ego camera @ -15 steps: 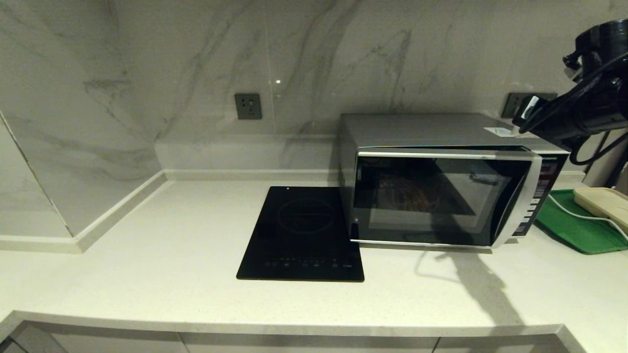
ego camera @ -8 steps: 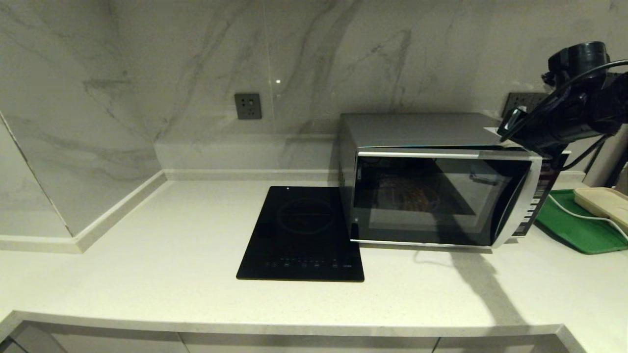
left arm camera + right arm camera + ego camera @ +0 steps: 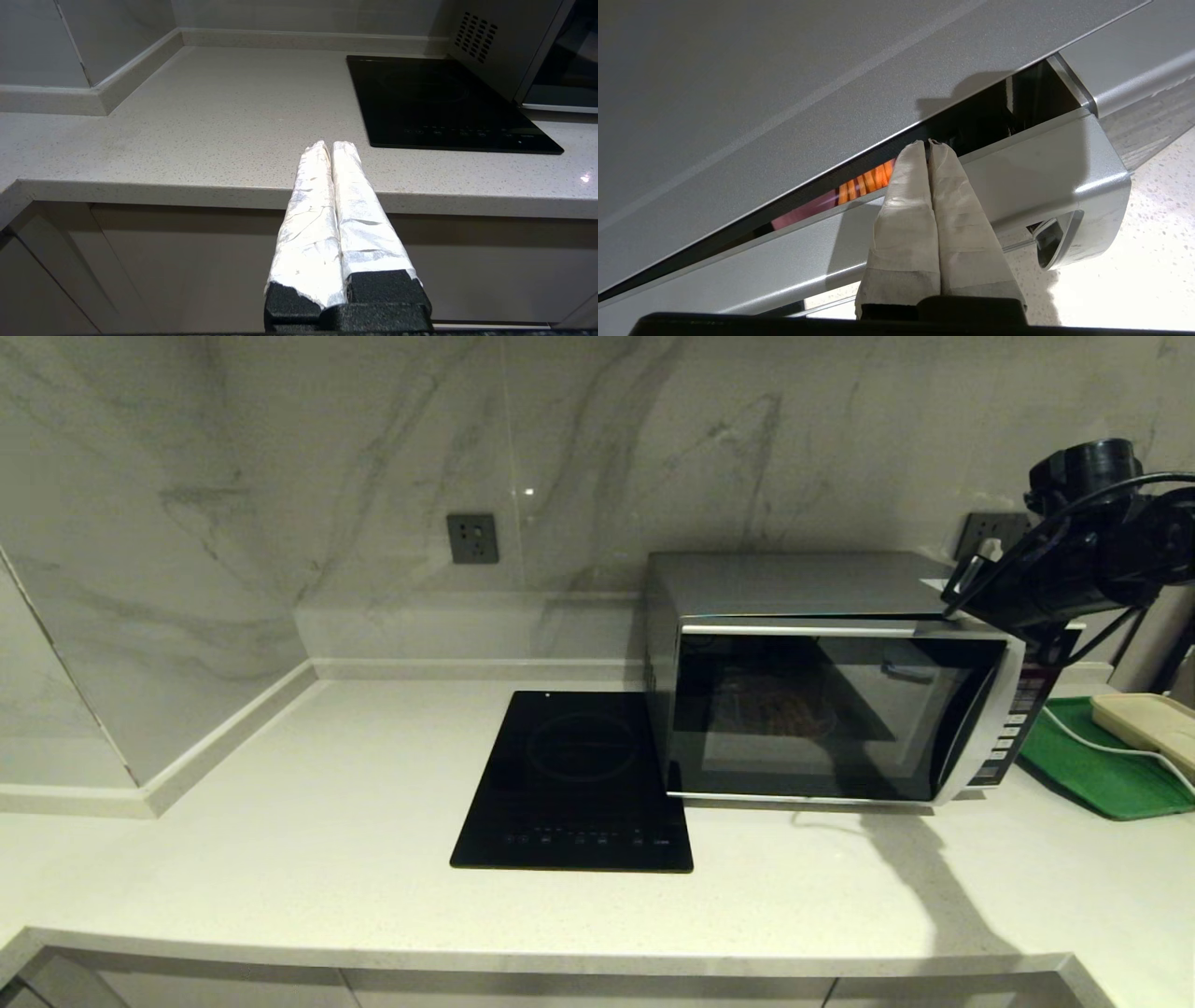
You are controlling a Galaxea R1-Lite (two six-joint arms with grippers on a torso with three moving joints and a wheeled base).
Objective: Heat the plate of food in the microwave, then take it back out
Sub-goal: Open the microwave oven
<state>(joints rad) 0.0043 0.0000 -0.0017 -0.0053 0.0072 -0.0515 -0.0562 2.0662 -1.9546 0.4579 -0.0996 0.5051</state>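
Right gripper (image 3: 928, 142) pinched shut, empty, tips in gap atop microwave (image 3: 822, 588) door, right end. Door stiff, hinged — lever free edge. Plate of food (image 3: 859, 189) inside.

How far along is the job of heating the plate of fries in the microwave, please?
Done: the pale lavender plate of orange fries already sits inside the silver-grey microwave. In hand: the door is slightly ajar, and the shut right gripper is at the gap above its top edge. Left: bring the plate out onto the counter. The left gripper is parked, shut, above the counter edge.
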